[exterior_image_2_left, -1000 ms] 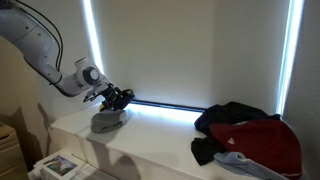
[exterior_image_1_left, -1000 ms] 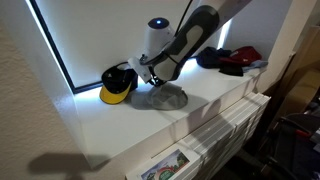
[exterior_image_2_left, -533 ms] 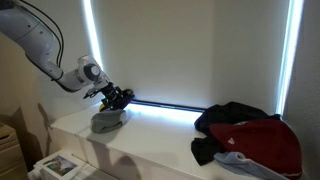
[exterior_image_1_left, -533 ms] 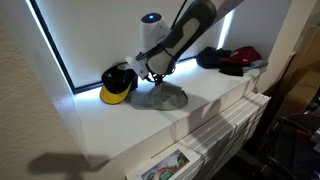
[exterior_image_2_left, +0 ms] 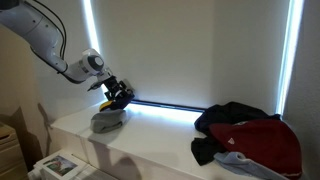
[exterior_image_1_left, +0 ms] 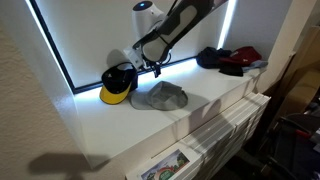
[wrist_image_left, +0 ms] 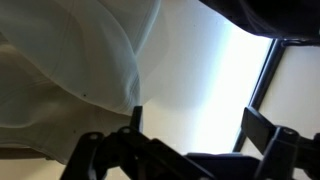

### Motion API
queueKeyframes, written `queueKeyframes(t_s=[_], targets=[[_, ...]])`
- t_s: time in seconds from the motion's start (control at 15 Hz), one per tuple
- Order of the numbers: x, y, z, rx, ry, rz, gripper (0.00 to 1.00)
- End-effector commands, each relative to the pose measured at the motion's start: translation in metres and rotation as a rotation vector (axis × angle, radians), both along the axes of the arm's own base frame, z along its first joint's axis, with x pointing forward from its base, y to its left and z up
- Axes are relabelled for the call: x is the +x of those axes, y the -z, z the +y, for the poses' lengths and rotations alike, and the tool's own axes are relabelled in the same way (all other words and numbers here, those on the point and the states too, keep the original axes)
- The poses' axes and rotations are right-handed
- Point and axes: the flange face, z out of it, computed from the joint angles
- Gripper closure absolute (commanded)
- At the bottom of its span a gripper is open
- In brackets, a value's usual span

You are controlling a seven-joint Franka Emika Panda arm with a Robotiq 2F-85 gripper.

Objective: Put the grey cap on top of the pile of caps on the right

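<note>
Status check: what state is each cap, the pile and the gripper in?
Soft light-grey fabric cap: lying slumped on the white table, not held.
Gripper: fingers open, empty, above the grey cap.
Pile of dark black-and-red caps: heaped, no grey cap on top.
Black cap with yellow brim: lying on the table.

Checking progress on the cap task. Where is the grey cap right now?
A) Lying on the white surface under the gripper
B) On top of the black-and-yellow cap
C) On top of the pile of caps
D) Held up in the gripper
A: the grey cap lies flat on the white surface, with the gripper open and empty just above it.
</note>
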Motion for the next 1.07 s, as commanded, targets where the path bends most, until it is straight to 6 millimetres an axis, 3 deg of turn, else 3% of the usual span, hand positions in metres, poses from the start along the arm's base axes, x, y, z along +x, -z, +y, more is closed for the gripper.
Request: queueKeyframes(t_s=[0.0, 0.33, 0.4, 0.67, 0.8, 1.0], targets=[[-0.009, 0.003, -0.001, 0.066, 0.003, 0.07, 0.0], [0.006, 0.002, -0.029, 0.099, 0.165, 0.141, 0.0], [0.0, 0.012, -0.02, 0.083, 0.11, 0.13, 0.0], [0.006, 0.003, -0.032, 0.09, 0.15, 0.131, 0.0], [0.014, -0.006, -0.042, 0.147, 0.212, 0.158, 0.0], [0.027, -0.035, -0.057, 0.207, 0.336, 0.174, 0.0]])
